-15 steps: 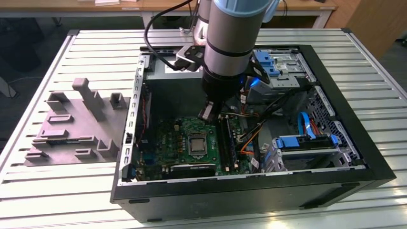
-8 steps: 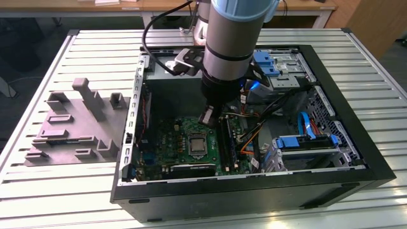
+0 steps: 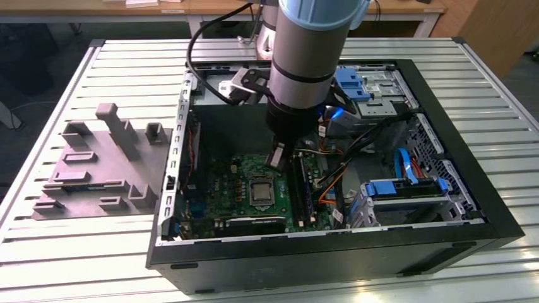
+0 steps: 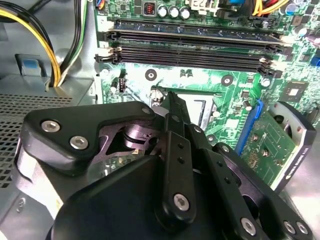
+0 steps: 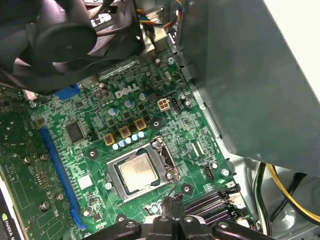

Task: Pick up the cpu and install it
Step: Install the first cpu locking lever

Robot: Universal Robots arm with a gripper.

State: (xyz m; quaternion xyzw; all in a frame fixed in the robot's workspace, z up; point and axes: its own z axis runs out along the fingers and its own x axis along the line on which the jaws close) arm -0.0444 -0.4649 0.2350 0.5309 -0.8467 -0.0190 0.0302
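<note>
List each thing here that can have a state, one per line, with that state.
cpu: seated flat in the socket, metal top showing.
socket: metal frame around the cpu.
gripper: fingers together, empty, above the board beside the socket.
computer case: lying on its side, side panel off, interior exposed.
memory slots: long slots running side by side, latches at the ends.
grey tray: on the table beside the case, no chip visible on it.
</note>
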